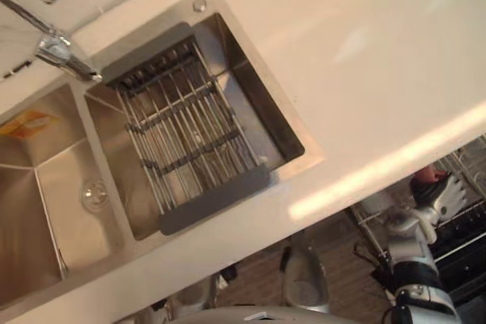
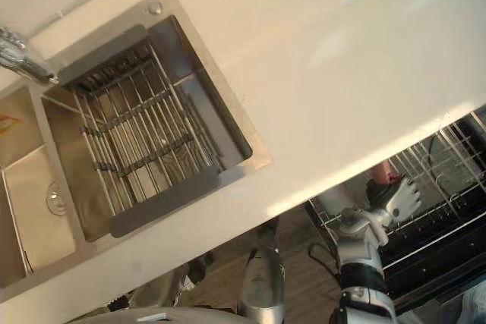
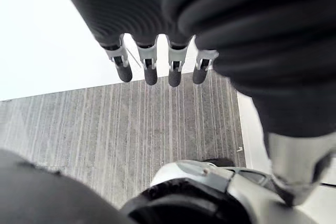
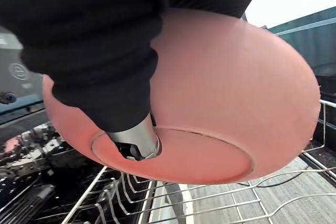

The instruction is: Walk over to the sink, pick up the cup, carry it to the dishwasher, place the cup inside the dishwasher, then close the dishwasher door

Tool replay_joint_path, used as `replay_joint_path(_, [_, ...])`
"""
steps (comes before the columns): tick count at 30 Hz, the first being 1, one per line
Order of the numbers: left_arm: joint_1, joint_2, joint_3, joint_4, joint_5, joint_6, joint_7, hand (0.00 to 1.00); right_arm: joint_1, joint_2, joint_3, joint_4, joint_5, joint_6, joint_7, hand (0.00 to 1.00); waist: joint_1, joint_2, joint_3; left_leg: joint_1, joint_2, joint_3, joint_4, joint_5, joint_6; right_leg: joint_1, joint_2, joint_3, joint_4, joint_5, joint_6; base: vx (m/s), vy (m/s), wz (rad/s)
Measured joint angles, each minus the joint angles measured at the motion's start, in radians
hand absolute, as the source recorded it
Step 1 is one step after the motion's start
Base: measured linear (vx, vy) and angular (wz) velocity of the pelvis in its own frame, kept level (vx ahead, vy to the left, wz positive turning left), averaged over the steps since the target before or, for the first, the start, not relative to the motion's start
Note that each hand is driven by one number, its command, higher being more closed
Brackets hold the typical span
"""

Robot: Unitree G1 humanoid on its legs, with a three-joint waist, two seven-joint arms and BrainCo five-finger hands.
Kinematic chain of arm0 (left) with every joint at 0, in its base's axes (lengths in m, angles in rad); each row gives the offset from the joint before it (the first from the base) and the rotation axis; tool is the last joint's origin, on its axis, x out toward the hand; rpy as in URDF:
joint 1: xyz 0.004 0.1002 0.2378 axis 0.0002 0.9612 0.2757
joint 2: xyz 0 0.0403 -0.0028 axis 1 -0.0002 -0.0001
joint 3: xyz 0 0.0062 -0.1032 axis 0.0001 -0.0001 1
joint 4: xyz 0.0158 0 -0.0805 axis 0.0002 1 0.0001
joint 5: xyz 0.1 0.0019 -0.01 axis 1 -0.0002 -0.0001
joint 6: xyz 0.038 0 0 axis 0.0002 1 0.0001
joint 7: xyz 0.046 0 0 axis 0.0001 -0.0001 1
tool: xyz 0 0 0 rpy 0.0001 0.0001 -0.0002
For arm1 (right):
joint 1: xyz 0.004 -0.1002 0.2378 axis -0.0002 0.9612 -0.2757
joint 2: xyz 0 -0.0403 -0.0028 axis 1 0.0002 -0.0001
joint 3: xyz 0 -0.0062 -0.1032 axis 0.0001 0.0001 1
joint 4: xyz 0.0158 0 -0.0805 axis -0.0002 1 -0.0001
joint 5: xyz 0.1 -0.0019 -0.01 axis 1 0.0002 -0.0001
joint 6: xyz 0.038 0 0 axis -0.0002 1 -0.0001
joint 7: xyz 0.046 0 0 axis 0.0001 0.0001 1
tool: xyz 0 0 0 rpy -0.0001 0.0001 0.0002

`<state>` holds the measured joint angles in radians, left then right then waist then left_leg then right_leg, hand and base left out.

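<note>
My right hand [image 4: 135, 143] is shut on a salmon-pink cup [image 4: 220, 103], its round base turned toward the wrist camera. From the head the cup [image 2: 379, 177] is a small red patch just past the right hand [image 2: 400, 199], below the counter's front edge. It hangs over the wire rack [image 2: 448, 158] of the open dishwasher, whose white wires [image 4: 210, 199] run close under the cup. Whether the cup touches the rack I cannot tell. My left hand [image 3: 150, 72] hangs by my side over the floor, fingers straight and holding nothing.
A steel double sink [image 1: 258, 104] is set into the pale countertop [image 1: 364, 73], with a wire drying rack [image 1: 186, 134] across its right basin. A chrome faucet [image 1: 57, 45] stands at its far side. Grey striped flooring [image 3: 105, 140] lies below the left hand.
</note>
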<state>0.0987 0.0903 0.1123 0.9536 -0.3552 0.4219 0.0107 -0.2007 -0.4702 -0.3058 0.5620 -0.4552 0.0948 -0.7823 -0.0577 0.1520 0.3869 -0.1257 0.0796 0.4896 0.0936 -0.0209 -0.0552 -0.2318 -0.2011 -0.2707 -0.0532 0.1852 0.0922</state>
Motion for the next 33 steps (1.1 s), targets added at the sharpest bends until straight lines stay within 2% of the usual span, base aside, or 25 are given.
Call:
replay_joint_path(3, [-0.009, 0.001, -0.003, 0.001, -0.025, 0.018, -0.007, 0.0, -0.053, -0.084, 0.031, 0.046, 0.019, 0.029, 0.016, 1.0, -0.001, 0.011, 0.031, -0.032, 0.0, 0.001, 0.012, 0.002, -0.003, -0.045, 0.001, 0.037, 0.0, 0.01, -0.005, -0.04, -0.017, -0.25])
replay_joint_path(7, [-0.011, 0.0, -0.007, 0.005, 0.045, 0.037, -0.026, 0.0, -0.089, -0.132, 0.041, 0.1, 0.022, 0.067, 0.054, 1.0, 0.0, 0.018, 0.043, -0.062, -0.004, -0.001, 0.013, 0.002, -0.003, -0.088, 0.006, 0.07, -0.019, 0.024, -0.008, -0.05, -0.009, -0.2])
replay_joint_path(8, [-0.011, 0.002, -0.009, 0.007, 0.072, 0.043, -0.032, 0.0, -0.089, -0.142, 0.055, 0.122, 0.022, 0.07, 0.059, 0.0, -0.004, 0.019, 0.047, -0.067, -0.005, -0.002, 0.013, 0.002, -0.003, -0.091, 0.004, 0.074, -0.028, 0.031, -0.008, -0.02, 0.01, -0.08])
replay_joint_path(9, [-0.012, 0.007, -0.018, 0.007, 0.094, 0.05, -0.04, 0.0, -0.082, -0.145, 0.058, 0.126, 0.033, 0.086, 0.073, 0.0, -0.007, 0.02, 0.052, -0.067, -0.006, -0.008, 0.013, 0.002, -0.003, -0.092, 0.001, 0.076, -0.028, 0.032, -0.007, -0.03, 0.015, -0.05])
replay_joint_path(13, [-0.012, 0.01, -0.038, 0.012, 0.127, 0.059, -0.05, 0.0, -0.066, -0.139, 0.059, 0.134, 0.094, 0.098, 0.14, 0.0, -0.013, 0.02, 0.054, -0.07, -0.016, -0.028, 0.01, 0.001, -0.003, -0.105, -0.004, 0.092, -0.028, 0.033, -0.004, -0.02, 0.017, -0.08])
replay_joint_path(15, [-0.016, 0.01, -0.038, 0.019, 0.159, 0.059, -0.066, 0.0, -0.045, -0.109, 0.058, 0.135, 0.17, 0.104, 0.213, 0.0, -0.019, 0.019, 0.054, -0.07, -0.019, -0.045, 0.009, 0.0, -0.005, -0.102, -0.007, 0.089, -0.028, 0.033, -0.004, -0.01, 0.016, 0.05])
replay_joint_path(18, [-0.023, 0.01, -0.038, 0.02, 0.208, 0.059, -0.08, 0.0, -0.033, -0.066, 0.057, 0.165, 0.228, 0.096, 0.259, 0.0, -0.019, 0.017, 0.056, -0.07, -0.018, -0.061, 0.007, -0.001, -0.006, -0.099, -0.007, 0.08, -0.028, 0.035, -0.002, 0.0, 0.001, 0.08])
replay_joint_path(21, [-0.029, 0.01, -0.037, 0.02, 0.285, 0.057, -0.087, 0.0, -0.01, -0.018, 0.056, 0.163, 0.277, 0.055, 0.299, 0.0, -0.025, 0.017, 0.056, -0.061, -0.016, -0.084, 0.006, -0.002, -0.009, -0.077, -0.008, 0.063, -0.028, 0.038, -0.002, 0.01, -0.002, 0.15])
replay_joint_path(25, [-0.03, 0.01, -0.036, 0.02, 0.413, 0.06, -0.118, 0.0, 0.003, -0.001, 0.055, 0.132, 0.374, -0.021, 0.354, 0.0, -0.025, 0.015, 0.057, -0.022, -0.013, -0.093, -0.007, -0.01, -0.016, -0.041, -0.003, 0.055, -0.028, 0.037, -0.001, 0.0, 0.0, 0.01])
replay_joint_path(28, [-0.031, 0.011, -0.034, 0.019, 0.518, 0.085, -0.16, 0.0, 0.021, 0.009, 0.056, 0.051, 0.406, -0.038, 0.376, 0.0, -0.026, 0.01, 0.056, 0.003, -0.003, -0.093, -0.008, -0.027, -0.012, -0.018, 0.011, 0.056, -0.029, 0.034, -0.003, 0.01, -0.009, -0.09])
replay_joint_path(30, [-0.028, 0.018, -0.031, 0.023, 0.625, 0.125, -0.223, 0.0, 0.028, 0.019, 0.055, -0.015, 0.423, -0.043, 0.389, 0.0, -0.026, -0.02, 0.044, 0.03, 0.01, -0.073, -0.002, -0.041, -0.018, -0.002, 0.029, 0.074, -0.035, 0.032, -0.006, 0.01, -0.03, -0.29])
replay_joint_path(31, [-0.027, 0.02, -0.029, 0.031, 0.647, 0.128, -0.238, 0.0, 0.032, 0.024, 0.049, -0.037, 0.431, -0.043, 0.389, 0.0, -0.027, -0.029, 0.04, 0.038, 0.015, -0.065, 0.002, -0.046, -0.02, 0.002, 0.034, 0.081, -0.035, 0.031, -0.007, 0.04, -0.049, -0.46])
replay_joint_path(33, [0.002, 0.022, 0.002, 0.061, 0.718, 0.147, -0.296, 0.0, 0.05, 0.031, 0.006, -0.116, 0.448, -0.044, 0.388, 0.0, -0.031, -0.075, 0.015, 0.077, 0.045, -0.022, 0.03, -0.076, -0.032, 0.025, 0.064, 0.117, -0.035, 0.029, -0.009, 0.06, -0.058, -0.57])
